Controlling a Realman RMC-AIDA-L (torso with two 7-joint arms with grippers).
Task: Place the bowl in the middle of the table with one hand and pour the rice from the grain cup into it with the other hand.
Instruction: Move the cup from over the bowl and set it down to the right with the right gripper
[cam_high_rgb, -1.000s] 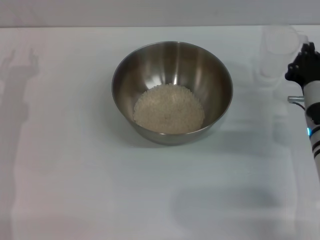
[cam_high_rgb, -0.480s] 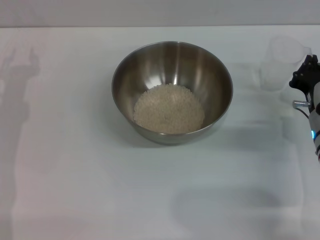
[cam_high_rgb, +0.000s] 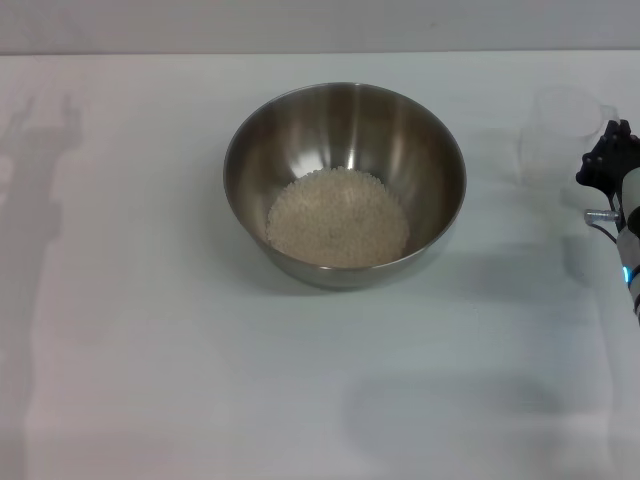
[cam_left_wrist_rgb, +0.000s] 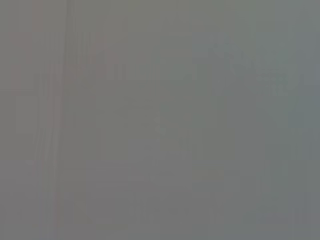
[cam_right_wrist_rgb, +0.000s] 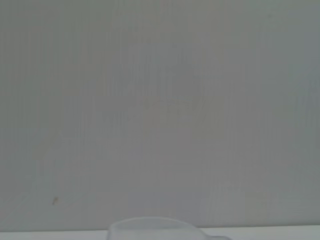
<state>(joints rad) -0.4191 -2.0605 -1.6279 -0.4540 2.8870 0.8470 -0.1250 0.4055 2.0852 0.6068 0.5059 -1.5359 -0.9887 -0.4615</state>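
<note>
1. the right pincer (cam_high_rgb: 612, 158) hangs at the right edge of the head view, and the grain cup (cam_high_rgb: 562, 128) stands upright on the table (cam_high_rgb: 150, 350) just beside it, toward the bowl's side and slightly farther back; whether the pincer grips the cup's handle or has let go, i cannot tell.
2. the bowl (cam_high_rgb: 345, 120) sits well apart from the pincer, toward the robot's left, about mid-table; the rice (cam_high_rgb: 338, 218) lies heaped in its bottom, so the pouring looks done.
3. the cup is clear, frosted plastic with tapered walls and looks empty; its rim (cam_right_wrist_rgb: 150, 224) shows in the right wrist view.
4. the bowl is round, shiny steel; the rice is pale, loose and grainy; the table is matte white.
5. the left pincer is out of sight; its wrist view shows only grey.
</note>
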